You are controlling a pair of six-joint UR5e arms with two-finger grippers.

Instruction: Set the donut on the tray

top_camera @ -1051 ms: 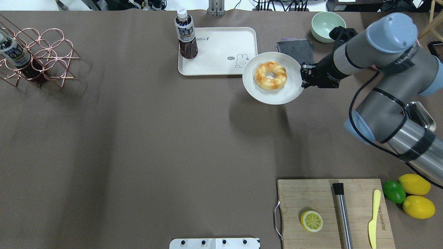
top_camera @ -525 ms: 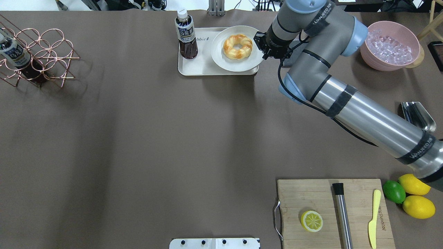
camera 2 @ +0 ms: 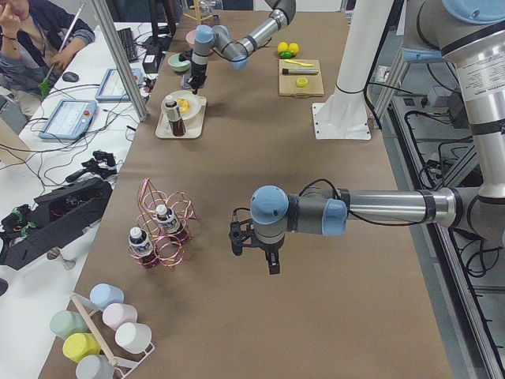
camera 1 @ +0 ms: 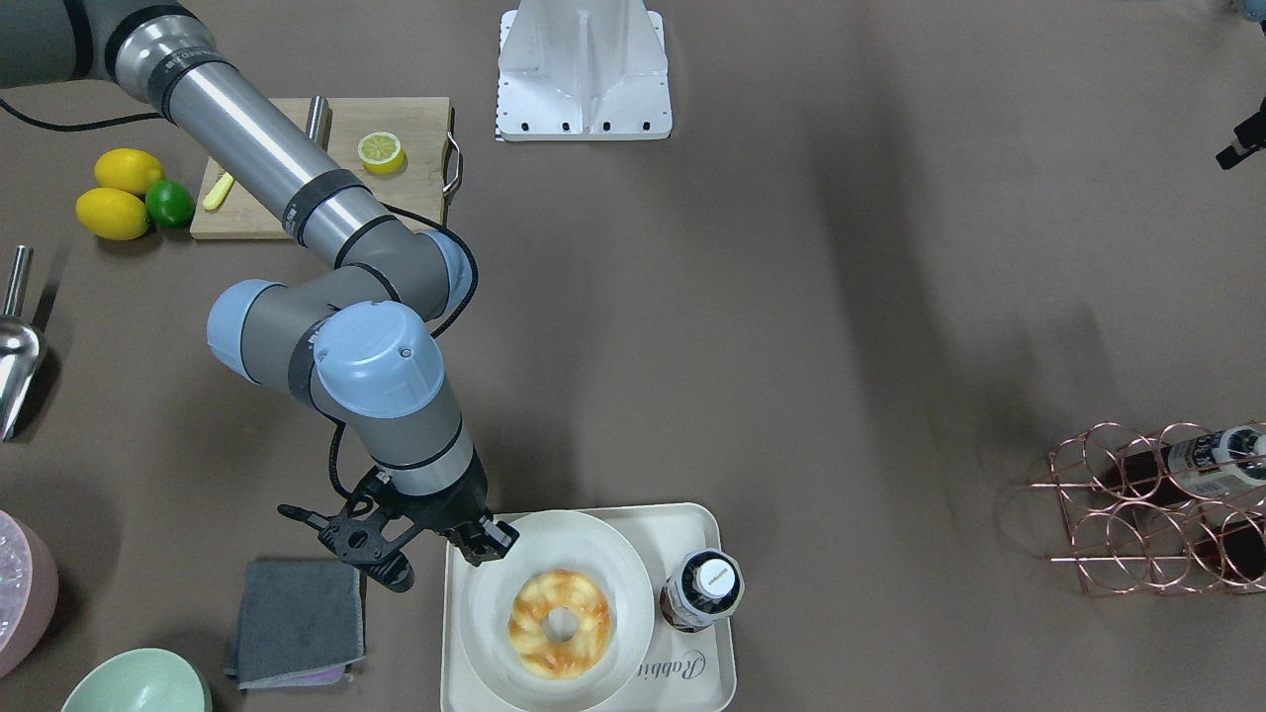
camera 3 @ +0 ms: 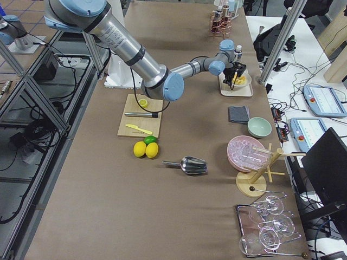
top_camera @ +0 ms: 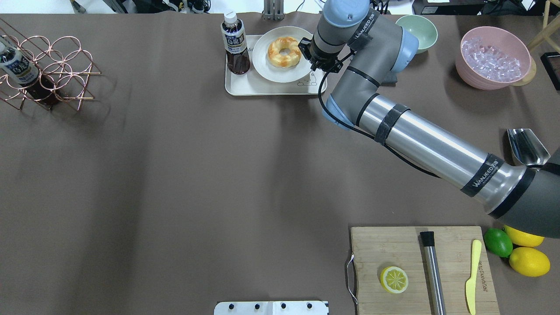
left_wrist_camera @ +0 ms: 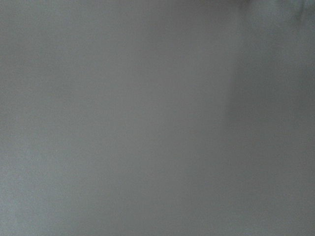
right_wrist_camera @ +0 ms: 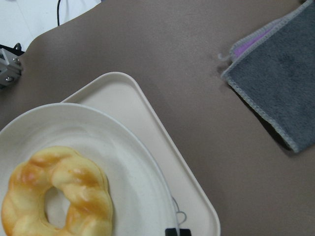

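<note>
Donut [top_camera: 284, 51] sits on the plate [top_camera: 267, 70], which looks set on the tray [top_camera: 245, 87]. From overhead, the bottle [top_camera: 235, 43] stands on the tray just left of the plate, and the cloth [camera 1: 297, 621] lies off its right side.

The donut [top_camera: 284, 51] is recorded as lumpy, golden and faintly glossy. The plate [top_camera: 273, 73] and tray [top_camera: 245, 86] are noted as smooth, matt, cream-coloured ware. The table cover [top_camera: 175, 175] is seen as matt brown sheet, and the cloth [camera 1: 297, 623] as napped grey fabric. The cutting board [top_camera: 393, 247] is bare wood, and the scoop [top_camera: 527, 146] is polished metal.
</note>
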